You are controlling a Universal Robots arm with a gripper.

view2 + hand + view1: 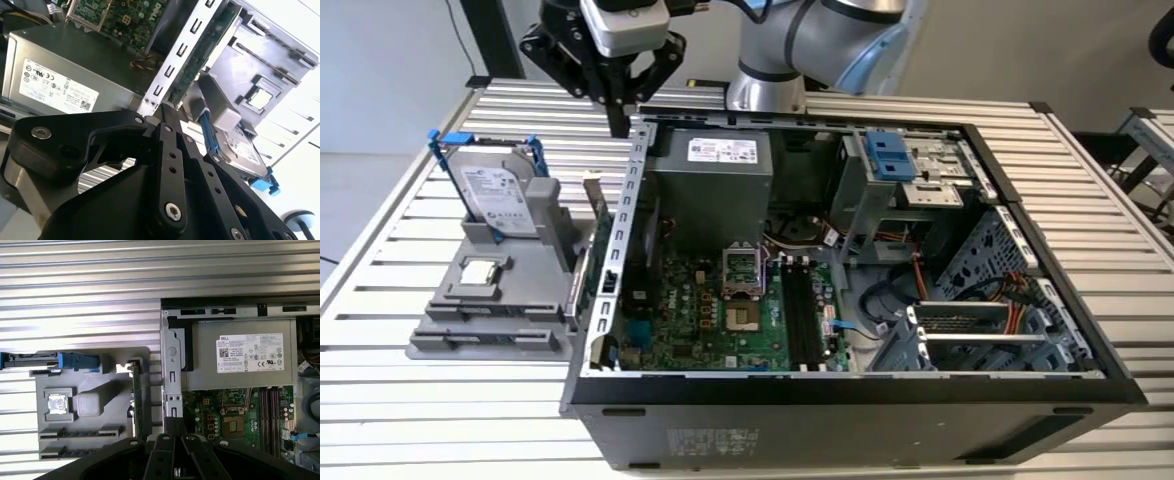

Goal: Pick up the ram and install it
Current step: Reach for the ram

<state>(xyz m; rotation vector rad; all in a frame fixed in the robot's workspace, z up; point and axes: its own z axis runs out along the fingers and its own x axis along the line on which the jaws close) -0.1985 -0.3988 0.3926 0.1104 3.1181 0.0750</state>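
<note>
The ram [600, 285] is the thin dark sticks in the two long, low slots at the front of the grey holder [494, 310], beside the open computer case. It appears as narrow dark strips in both wrist views [136, 400] [200, 62]. My gripper [622, 126] hangs above the case's back corner on the exterior view's left, higher than the ram and well behind it. Its black fingers [165, 125] meet at the tip and hold nothing. The gripper's tips [176, 437] sit over the case wall, away from the ram.
A silver hard drive [500, 195] in a blue frame stands upright on the holder, and a small square processor chip [480, 270] lies in front of it. Inside the case [1014, 230] are the power supply [714, 180], the motherboard's long black slots [807, 310] and cables.
</note>
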